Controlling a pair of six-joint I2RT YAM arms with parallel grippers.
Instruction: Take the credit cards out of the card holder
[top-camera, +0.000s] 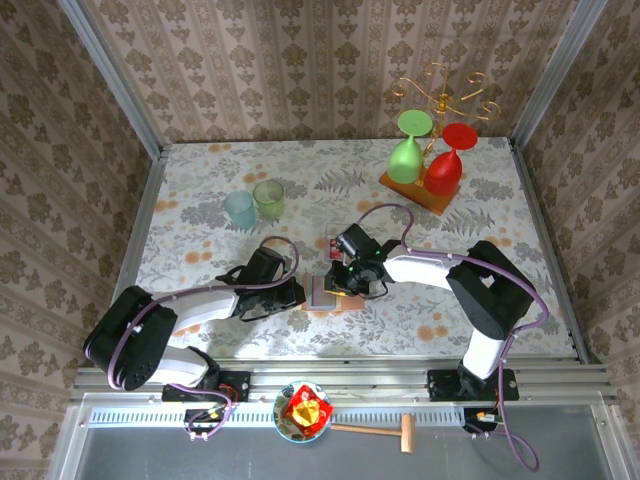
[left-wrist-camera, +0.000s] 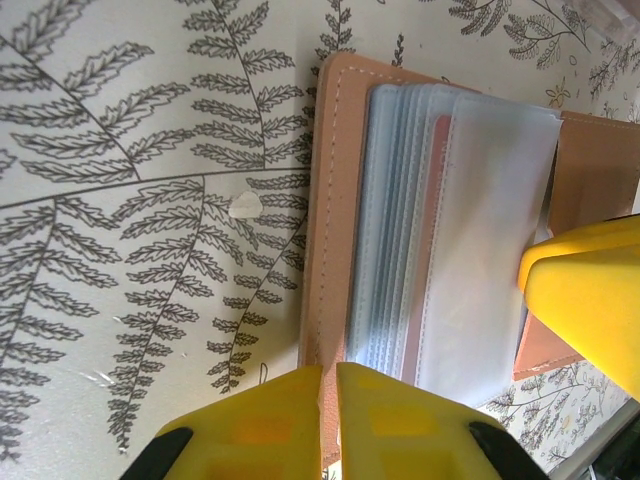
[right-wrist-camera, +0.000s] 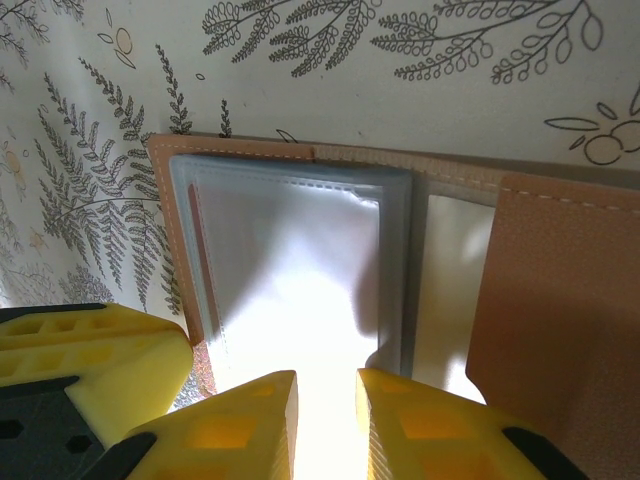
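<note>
Left gripper (left-wrist-camera: 328, 420): closed on the near leather edge of the card holder (left-wrist-camera: 325, 200).
Right gripper (right-wrist-camera: 327, 420): jaws are set narrowly apart astride the clear sleeves (right-wrist-camera: 290, 260); a grip cannot be told.
Card holder: laid open on the counter (top-camera: 200, 180), between both arms.
Credit card (top-camera: 328, 243): seen just behind the holder.

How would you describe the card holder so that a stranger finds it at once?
On the fern-patterned table, look at the middle of the near half. The card holder lies open there, salmon-brown with clear pocket sleeves, flat unlike the cups and wine glasses farther back.
</note>
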